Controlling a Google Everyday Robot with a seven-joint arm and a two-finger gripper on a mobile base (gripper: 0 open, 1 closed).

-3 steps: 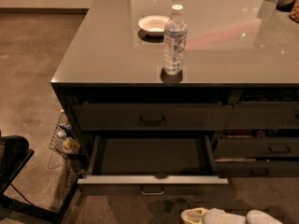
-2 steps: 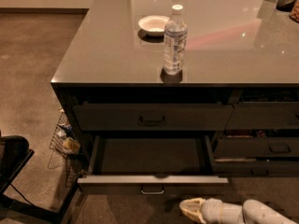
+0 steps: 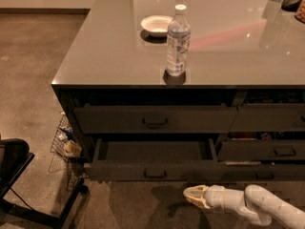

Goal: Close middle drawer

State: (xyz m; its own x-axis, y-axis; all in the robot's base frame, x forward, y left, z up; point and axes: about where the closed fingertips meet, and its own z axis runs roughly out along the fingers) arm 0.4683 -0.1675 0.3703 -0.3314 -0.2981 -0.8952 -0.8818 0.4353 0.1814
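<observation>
**Middle drawer found standing open; gripper low in front of it**

The brown, mottled concrete floor fills the left side of the view. On it stands a large dark-grey cabinet with a glossy grey top.

Under the top runs a wide dark upper drawer with a small bar handle, its front flush with the cabinet face. Directly below it is the middle drawer, wide, shallow and dark grey. It is pulled partway out, so its dark floor and side walls show from above. Its small central bar handle faces the camera. Narrower dark drawers sit to the right.

A white, jointed robot arm enters from the lower right corner and reaches left, close above the floor. A black piece of furniture stands at the left edge, and a wire basket sits beside the cabinet's left end.

On the top, a clear plastic water bottle with a white cap stands upright near the front edge. A small white bowl sits just behind it.

The cream-tipped gripper points left, below the middle drawer's front and right of its handle. Whether it is touching the drawer cannot be told. The gripper is closed.
</observation>
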